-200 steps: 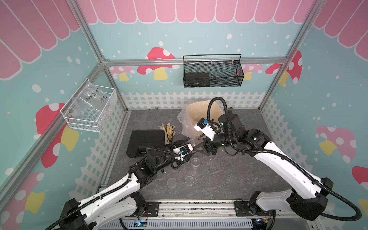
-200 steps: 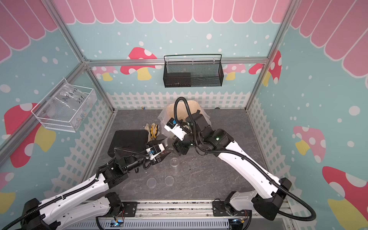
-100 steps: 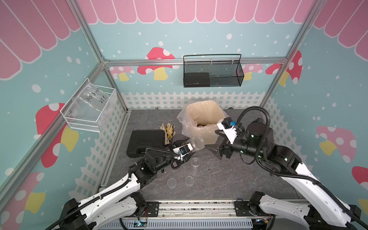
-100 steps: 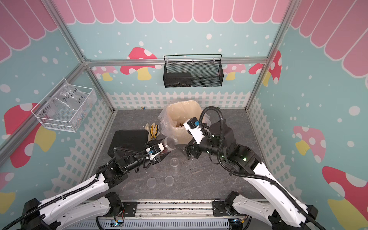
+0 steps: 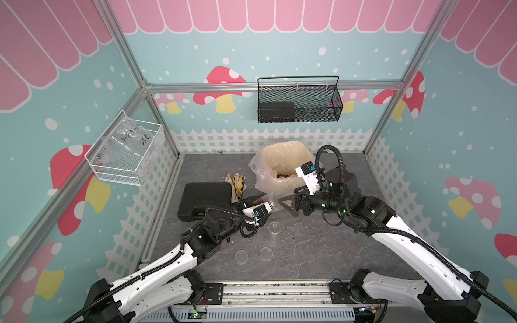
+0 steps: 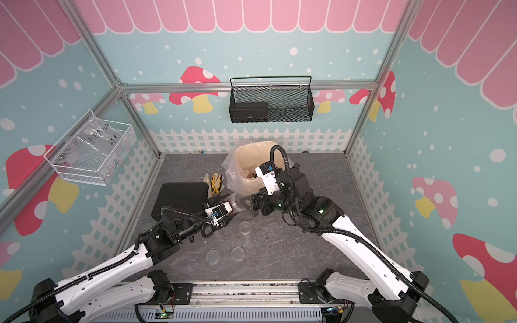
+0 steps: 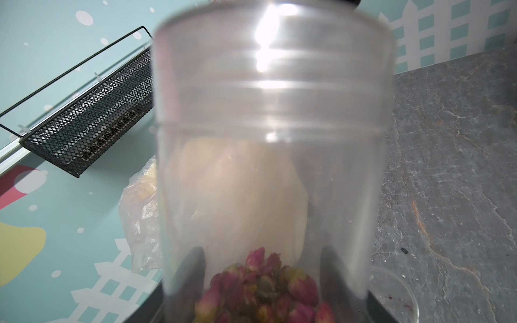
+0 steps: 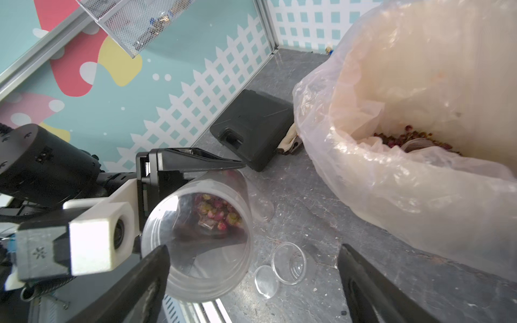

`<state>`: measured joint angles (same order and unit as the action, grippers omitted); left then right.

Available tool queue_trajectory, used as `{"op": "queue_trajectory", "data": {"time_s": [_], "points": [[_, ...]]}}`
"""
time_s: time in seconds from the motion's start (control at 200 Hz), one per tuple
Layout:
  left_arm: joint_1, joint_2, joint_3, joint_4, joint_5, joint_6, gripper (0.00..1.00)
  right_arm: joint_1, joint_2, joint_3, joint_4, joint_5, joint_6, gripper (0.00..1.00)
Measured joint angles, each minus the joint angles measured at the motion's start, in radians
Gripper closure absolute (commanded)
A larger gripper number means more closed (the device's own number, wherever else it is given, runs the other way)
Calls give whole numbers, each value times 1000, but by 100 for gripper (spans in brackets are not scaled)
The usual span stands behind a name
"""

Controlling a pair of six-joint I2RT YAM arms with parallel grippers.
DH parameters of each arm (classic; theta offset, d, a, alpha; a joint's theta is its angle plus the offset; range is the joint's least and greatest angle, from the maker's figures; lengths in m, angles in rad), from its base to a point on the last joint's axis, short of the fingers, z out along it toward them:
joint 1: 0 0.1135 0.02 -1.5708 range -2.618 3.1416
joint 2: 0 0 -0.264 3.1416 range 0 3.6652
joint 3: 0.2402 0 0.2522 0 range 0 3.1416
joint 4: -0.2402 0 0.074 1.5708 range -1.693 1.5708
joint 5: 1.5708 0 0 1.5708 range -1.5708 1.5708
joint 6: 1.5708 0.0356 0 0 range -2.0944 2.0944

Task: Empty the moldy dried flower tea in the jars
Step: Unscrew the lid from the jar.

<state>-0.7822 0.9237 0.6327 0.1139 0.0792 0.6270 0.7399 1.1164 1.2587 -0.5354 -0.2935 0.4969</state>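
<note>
Clear plastic and a grey stone-look tabletop (image 5: 321,251), seen from above. At 9 o'clock lies a black case (image 5: 204,200), with gloves (image 5: 237,181) just beside its far corner. Next, the left gripper (image 5: 263,205) is clamped on the base end of a clear jar (image 5: 275,201), holding it nearly level above the table's middle with the other end pointing toward 3 o'clock. The moldy dried flower tea (image 7: 260,285), pinkish-red buds, sits heaped at the gripped end. A clear lid appears to cover the far end. The right gripper (image 5: 284,206) faces that lid with its jaws spread wide, holding nothing. One finger is close by the rim, the other well apart. Near the centre a small empty jar (image 5: 274,227) stands open, and two loose lids (image 5: 241,256) lie toward 6 o'clock. At 12 o'clock stands the cream bin (image 5: 279,144) with a clear bag liner, more buds (image 8: 405,139) inside it.

Likely risks: the jar hangs over bare table, not the bin, so buds would scatter if the lid came off here and the jar tipped. Smooth plastic could spin in the left grip during a twist. An off-centre close could knock the jar loose.
</note>
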Motion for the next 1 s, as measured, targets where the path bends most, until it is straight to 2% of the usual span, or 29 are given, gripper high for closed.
{"op": "queue_trajectory", "data": {"time_s": [0.195, 0.385, 0.56, 0.685, 1.001], "points": [[0, 0, 0, -20, -16, 10, 71, 0, 9, 0, 53, -95, 24, 4], [0, 0, 2, -26, -23, 10, 71, 0, 47, 0, 69, -136, 29, 6], [0, 0, 4, -28, -24, 14, 72, 0, 75, 0, 72, -164, 29, 19], [0, 0, 5, -31, -24, 14, 72, 0, 88, 0, 72, -175, 27, 26], [3, 0, 11, -75, -22, 18, 73, -7, 110, 3, 61, -210, -23, 52]]}}
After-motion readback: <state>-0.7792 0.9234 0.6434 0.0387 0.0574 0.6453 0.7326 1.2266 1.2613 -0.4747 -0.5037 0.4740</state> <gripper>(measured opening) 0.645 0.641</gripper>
